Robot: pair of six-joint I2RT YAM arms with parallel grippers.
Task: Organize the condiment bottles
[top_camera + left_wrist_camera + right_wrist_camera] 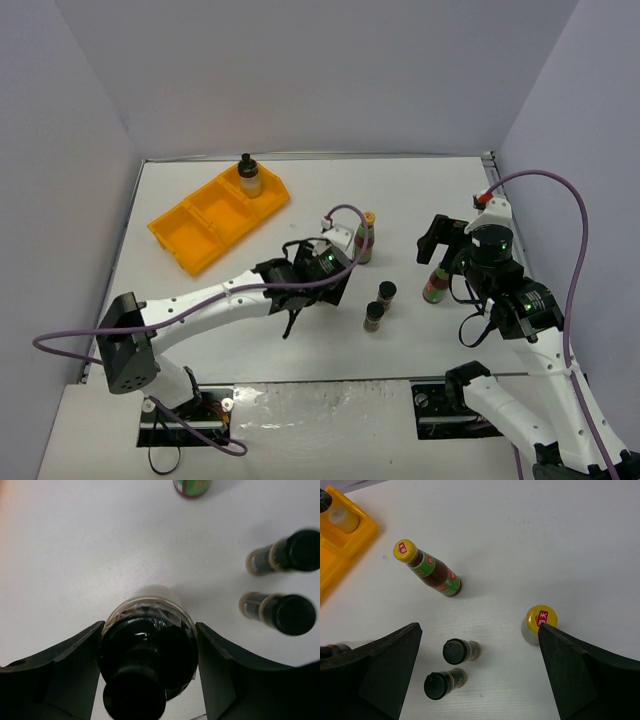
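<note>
My left tool is clamped on a wide black-lidded jar, with a finger against each side. I cannot tell whether the jar has left the white surface. I judge that the step in hand is picking this jar up for the orange compartment tray, which lies at about 10 o'clock from that tool in the top view. The tray's far-right compartment already holds a matching jar. The next move calls for a carry up-left. That path leads away from the two tiny spice jars at 4 o'clock and the slim sauce bottle at 2 o'clock. My right tool hangs with its fingers spread wide and holds nothing. The second yellow-capped sauce bottle stands just inside its right finger.
</note>
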